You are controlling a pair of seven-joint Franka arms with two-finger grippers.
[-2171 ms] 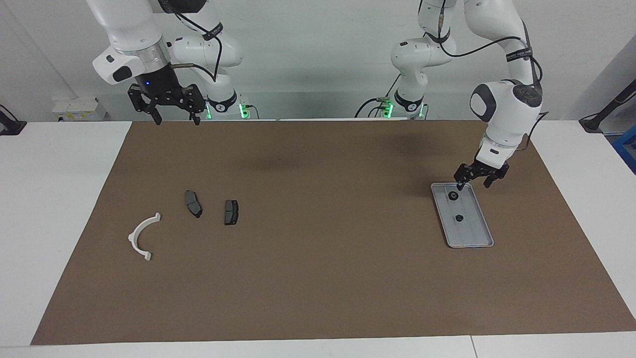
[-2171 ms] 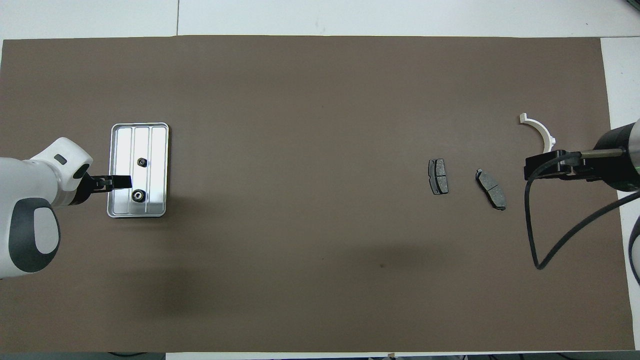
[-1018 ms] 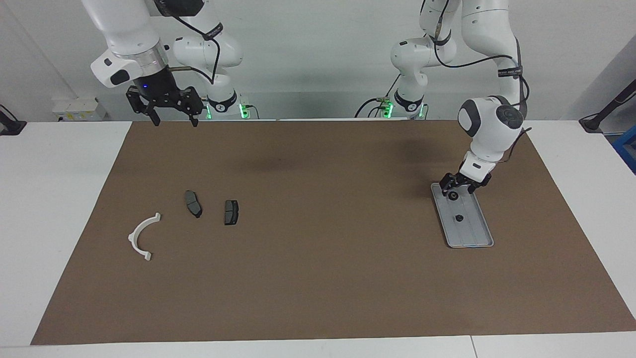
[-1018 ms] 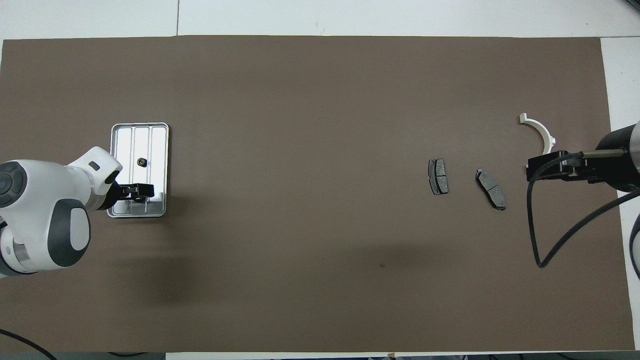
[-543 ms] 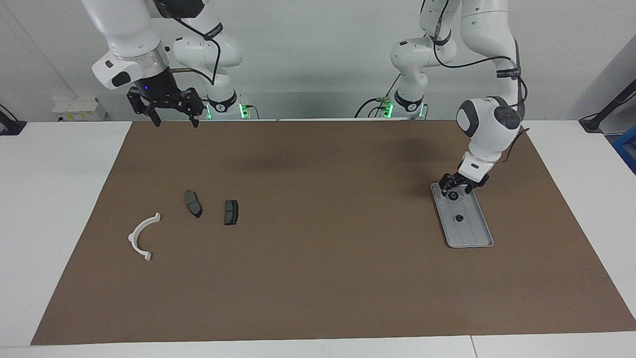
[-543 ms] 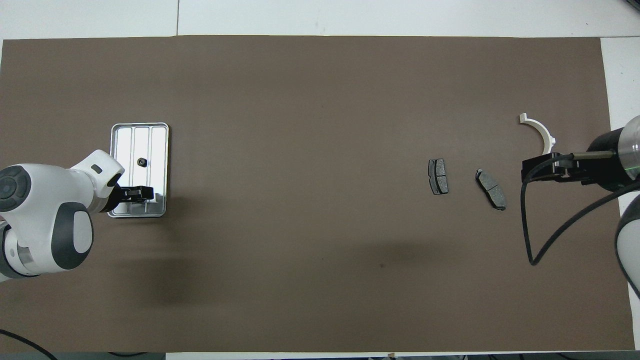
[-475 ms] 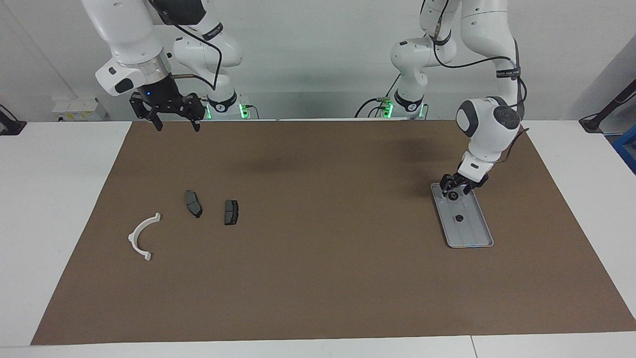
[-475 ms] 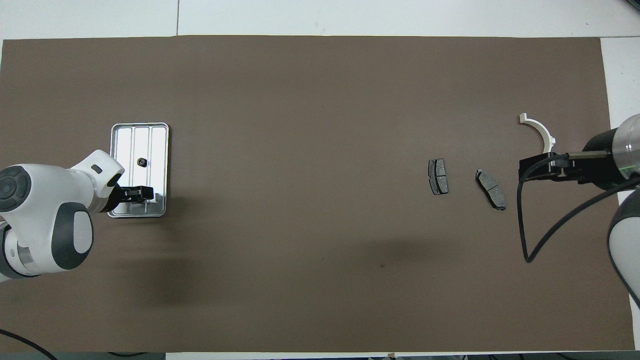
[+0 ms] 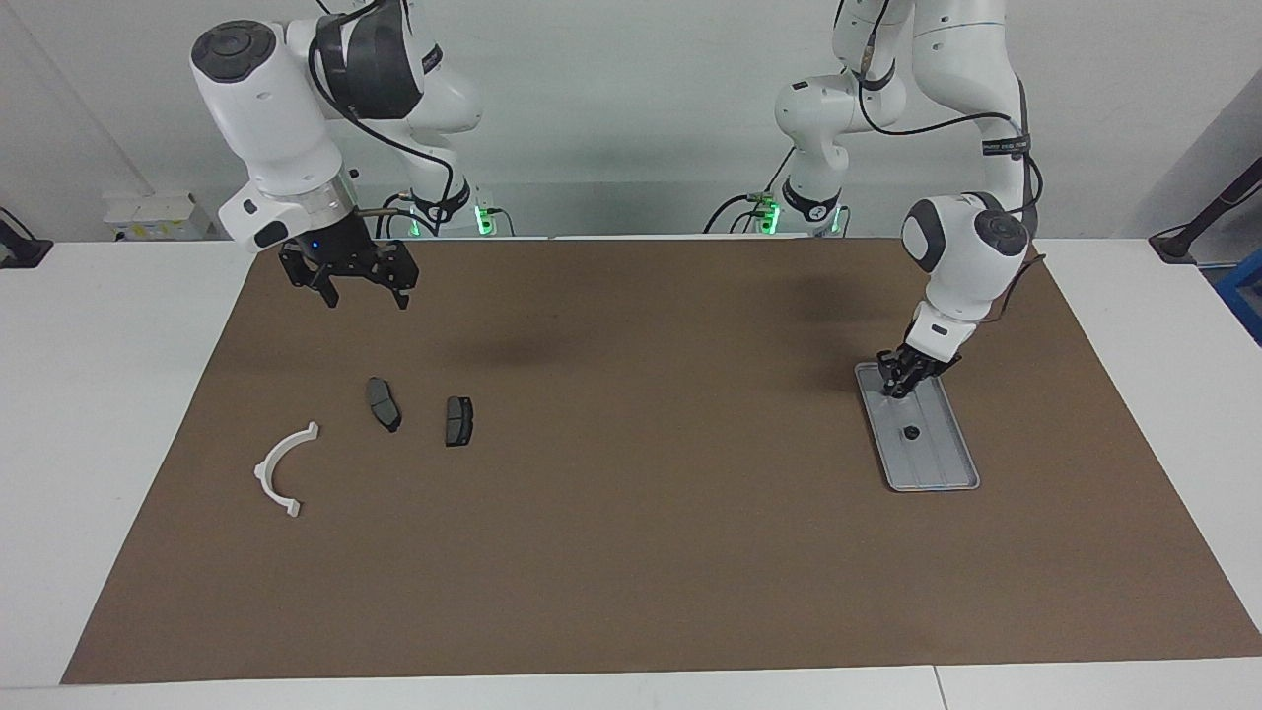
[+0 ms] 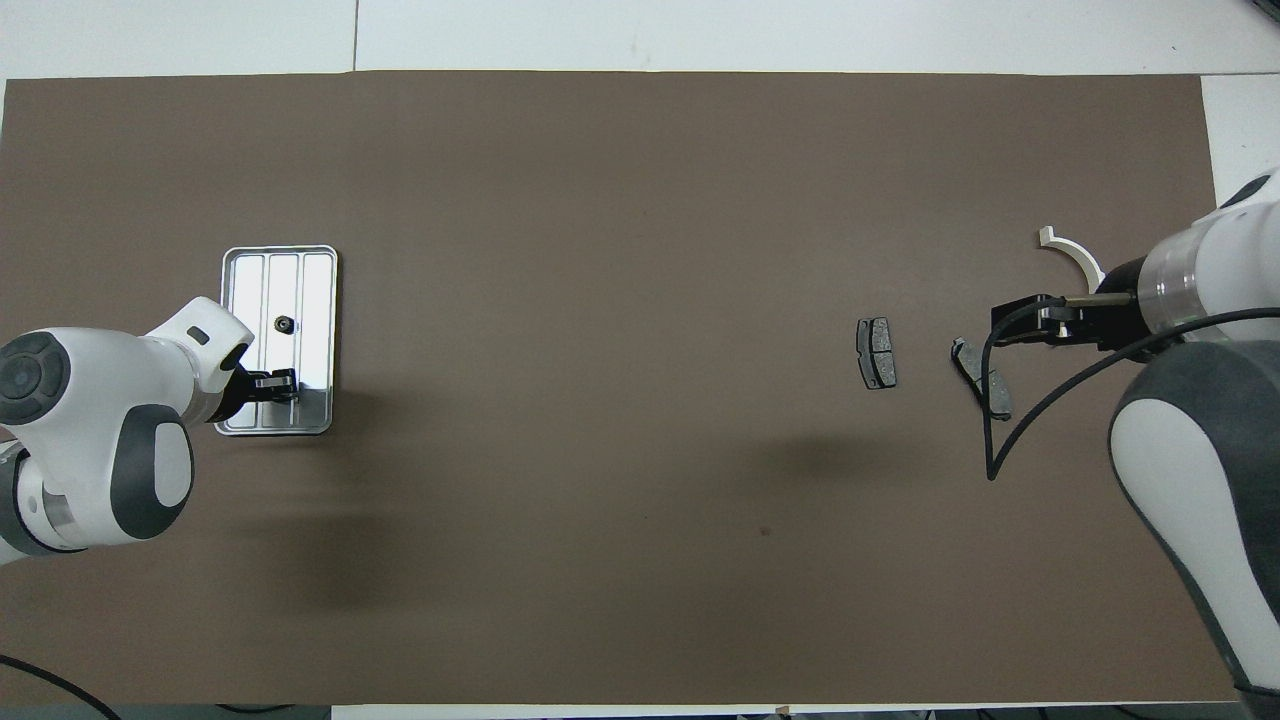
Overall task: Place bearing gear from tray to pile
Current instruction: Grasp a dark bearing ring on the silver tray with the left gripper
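The silver tray (image 9: pixel 937 463) lies on the brown mat at the left arm's end. My left gripper (image 9: pixel 898 381) is down in the tray's end nearer the robots, its fingers shut on a small black bearing gear that they mostly hide. A second bearing gear (image 9: pixel 911 432) sits mid-tray. In the overhead view the left gripper (image 10: pixel 277 383) covers the tray's (image 10: pixel 318 290) near end, with the second gear (image 10: pixel 284 323) free. The pile is a white half-ring bracket (image 9: pixel 284 468) and two dark pads (image 9: pixel 384 404) (image 9: pixel 458 420). My right gripper (image 9: pixel 365 288) hangs open over the mat near the pile.
The brown mat (image 9: pixel 631 513) covers most of the white table. In the overhead view the right gripper (image 10: pixel 1020 322) and its cable partly cover one pad (image 10: pixel 985 385) and the bracket (image 10: pixel 1065 248); the other pad (image 10: pixel 877 352) shows whole.
My left gripper came down over the gear at the tray's near end and its fingers closed on it. My right gripper moved lower and out over the mat toward the pile.
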